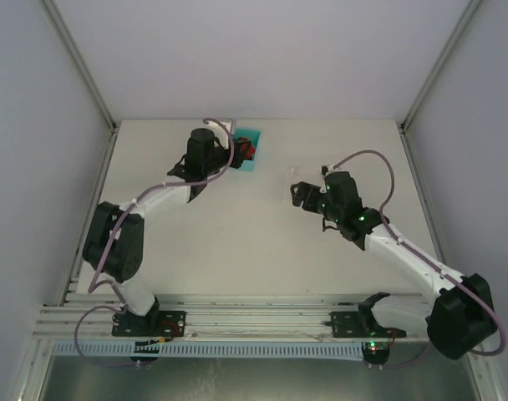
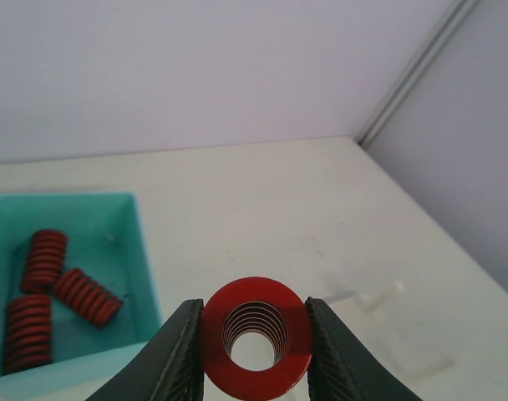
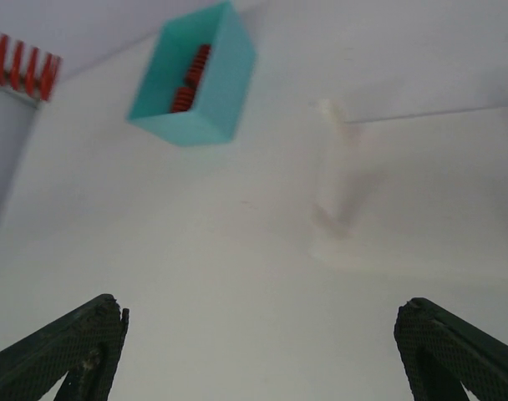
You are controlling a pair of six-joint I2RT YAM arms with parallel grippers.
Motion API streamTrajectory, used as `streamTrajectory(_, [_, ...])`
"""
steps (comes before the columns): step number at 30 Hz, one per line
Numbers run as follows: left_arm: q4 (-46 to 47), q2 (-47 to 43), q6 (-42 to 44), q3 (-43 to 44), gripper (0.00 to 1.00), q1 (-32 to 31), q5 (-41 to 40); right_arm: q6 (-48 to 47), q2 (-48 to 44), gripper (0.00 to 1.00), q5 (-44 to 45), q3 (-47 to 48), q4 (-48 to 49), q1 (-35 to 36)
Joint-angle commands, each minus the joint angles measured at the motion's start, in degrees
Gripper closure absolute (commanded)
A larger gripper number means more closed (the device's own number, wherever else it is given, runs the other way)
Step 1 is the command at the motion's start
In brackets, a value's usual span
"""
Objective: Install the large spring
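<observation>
Pinching the large spring [image 2: 216,338] by its sides, your left jaws suit its likely stiff, light coils; right jaws gape empty.

I've got the left arm [image 1: 158,199] reaching far forward on its own side, elbow folded back near its base. The left gripper [image 2: 254,322] is pinched on the red spring [image 2: 254,290], with a finger pressed to each side of the coil. My right arm [image 1: 404,251] angles inward, wrist well above the table. The right gripper [image 3: 258,313] has its jaws spread wide with nothing between them.
</observation>
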Motion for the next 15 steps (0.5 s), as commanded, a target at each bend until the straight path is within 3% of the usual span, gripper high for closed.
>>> streamTrajectory(1, [9.08, -6.85, -2.77, -4.8, 1.0, -1.51, 2.43, 1.95, 3.95, 0.11, -12.98, 3.23, 11.77, 0.18])
streamTrajectory(5, [11.27, -12.15, -0.91, -8.82, 1.0, -2.81, 2.76, 3.16, 5.11, 0.1, -12.16, 7.16, 8.85, 0.1])
streamTrajectory(10, [16.63, -16.5, 1.34, -14.75, 1.0, -4.92, -0.27, 28.95, 3.05, 0.11, -9.83, 4.22, 14.71, 0.21])
streamTrajectory(13, [20.02, -17.44, 4.73, -17.05, 1.0, -6.47, -2.09, 44.36, 3.04, 0.14, -9.23, 0.99, 25.17, 0.98])
streamTrajectory(15, [21.33, -17.41, 6.85, -17.67, 1.0, -7.15, -2.39, 48.32, 3.44, 0.17, -7.97, 1.3, 27.9, 1.49])
